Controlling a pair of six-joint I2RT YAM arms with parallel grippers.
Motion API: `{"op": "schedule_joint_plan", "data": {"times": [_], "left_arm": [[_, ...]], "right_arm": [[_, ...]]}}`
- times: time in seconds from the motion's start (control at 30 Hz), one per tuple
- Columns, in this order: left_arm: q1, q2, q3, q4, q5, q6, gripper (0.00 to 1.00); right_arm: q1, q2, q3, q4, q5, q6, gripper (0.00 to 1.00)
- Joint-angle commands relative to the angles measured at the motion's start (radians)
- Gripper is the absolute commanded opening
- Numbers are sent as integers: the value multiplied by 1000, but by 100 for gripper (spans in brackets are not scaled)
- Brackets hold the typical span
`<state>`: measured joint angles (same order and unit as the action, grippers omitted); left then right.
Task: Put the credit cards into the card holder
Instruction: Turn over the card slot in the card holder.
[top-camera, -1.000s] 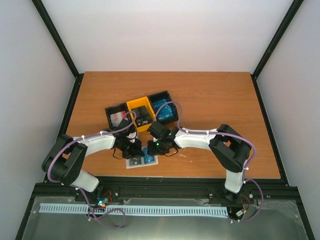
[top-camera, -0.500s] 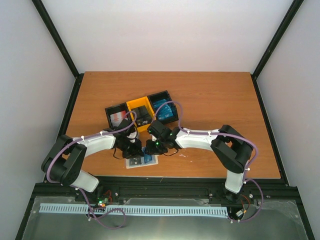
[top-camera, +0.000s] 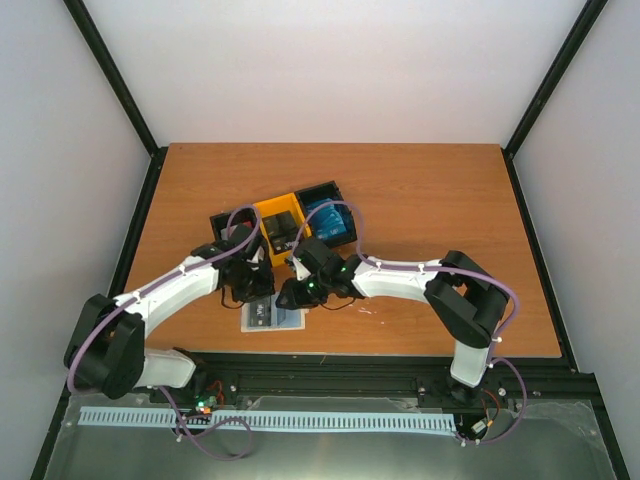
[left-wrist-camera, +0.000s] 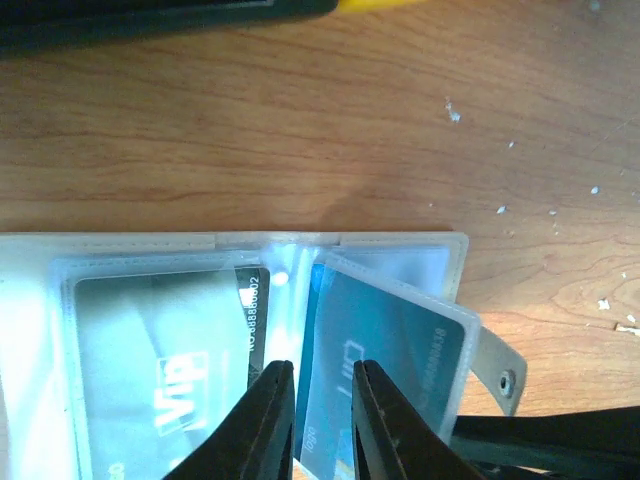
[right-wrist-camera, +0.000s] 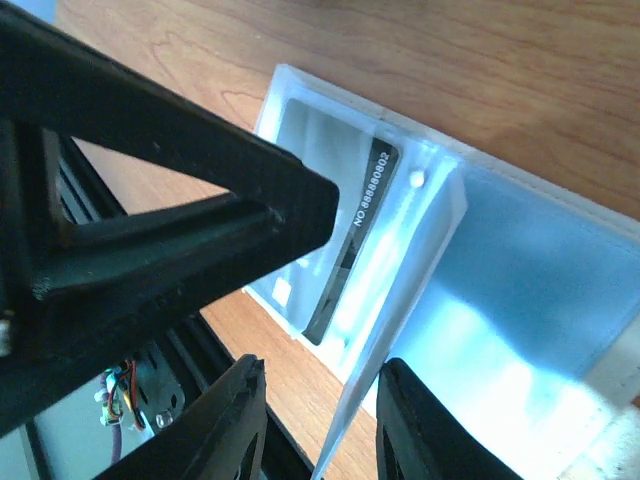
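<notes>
The beige card holder (top-camera: 272, 318) lies open near the table's front edge. In the left wrist view the holder (left-wrist-camera: 120, 245) has a black card (left-wrist-camera: 150, 370) in its left clear pocket and a blue card (left-wrist-camera: 400, 350) in a raised clear leaf. My left gripper (left-wrist-camera: 320, 420) hovers over the blue card's left edge with its jaws a narrow gap apart; it also shows in the top view (top-camera: 258, 290). My right gripper (right-wrist-camera: 320, 420) is open, with the raised leaf (right-wrist-camera: 400, 290) edge-on between its fingers. In the top view the right gripper (top-camera: 287, 297) is at the holder's right side.
The black-and-yellow tray (top-camera: 262, 212) stands just behind the grippers with black cards (top-camera: 282, 224) in the middle and blue cards (top-camera: 328, 218) on the right; its left compartment is partly hidden by my left arm. The table's front edge and rail lie close below the holder.
My left arm has stretched out and its gripper has shifted up-left. The card holder has slid a little left. My right gripper has moved slightly left with it.
</notes>
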<state>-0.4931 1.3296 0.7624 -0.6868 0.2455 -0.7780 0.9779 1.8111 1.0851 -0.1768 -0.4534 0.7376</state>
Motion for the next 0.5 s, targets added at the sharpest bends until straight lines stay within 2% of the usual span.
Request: {"op": "schedule_joint_plan", "data": {"times": [0.0, 0.27, 0.47], "left_arm": [[1, -34, 53, -81, -78, -36, 19], [65, -137, 131, -167, -194, -65, 22], [116, -170, 155, -181, -185, -43, 30]], "right_arm": [[15, 26, 34, 25, -46, -30, 32], [59, 93, 117, 25, -55, -74, 37], [86, 161, 193, 3, -40, -104, 56]]}}
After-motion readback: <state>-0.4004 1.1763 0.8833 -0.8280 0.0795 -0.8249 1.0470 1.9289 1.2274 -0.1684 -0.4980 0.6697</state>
